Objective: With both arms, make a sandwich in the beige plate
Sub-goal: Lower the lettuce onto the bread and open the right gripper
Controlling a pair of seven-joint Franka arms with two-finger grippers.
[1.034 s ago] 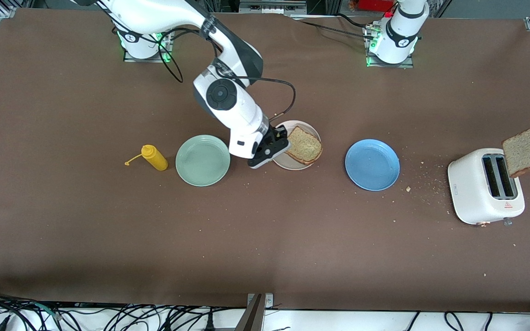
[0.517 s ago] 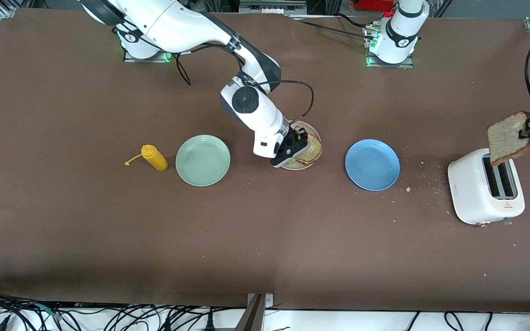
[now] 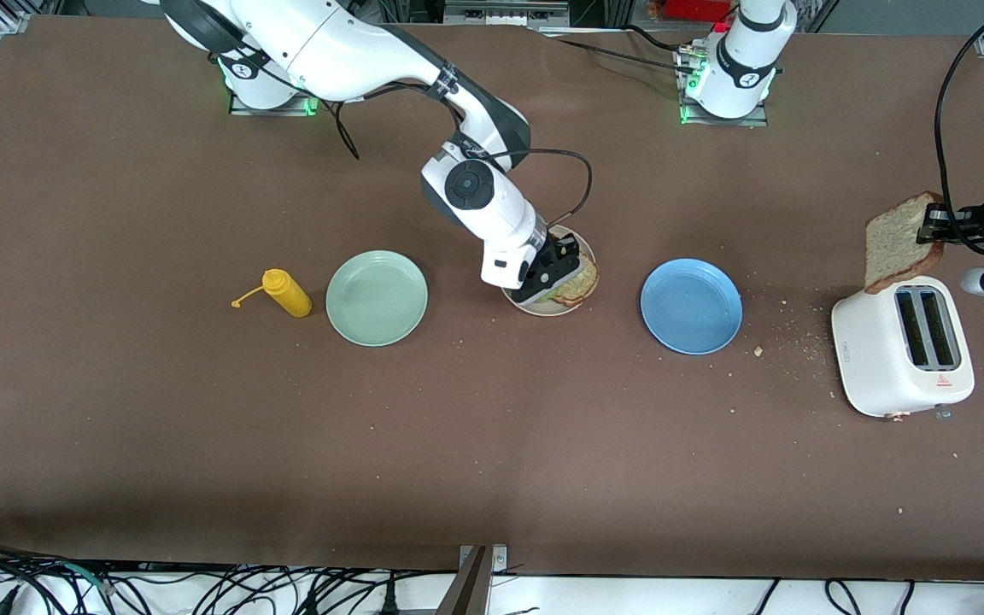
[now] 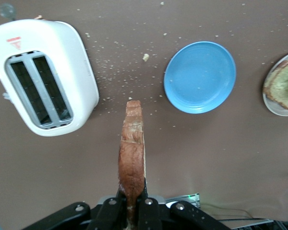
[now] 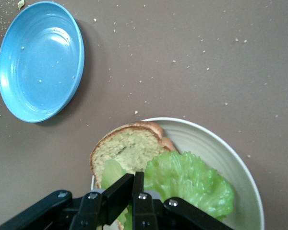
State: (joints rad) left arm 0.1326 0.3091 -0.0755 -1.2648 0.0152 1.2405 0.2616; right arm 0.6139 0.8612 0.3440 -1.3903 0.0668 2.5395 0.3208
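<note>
Holding a lettuce leaf pinched between nearly closed fingers, my right gripper sits low over the beige plate, the leaf lying on the toast slice there. My left gripper is clamped on a second toast slice on edge, up over the white toaster. Between plate and toaster lies the blue plate.

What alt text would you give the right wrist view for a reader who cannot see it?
The right hand, shut on a green lettuce leaf, holds it over a toast slice on the beige plate. A blue plate lies apart on the crumb-speckled brown table.
</note>
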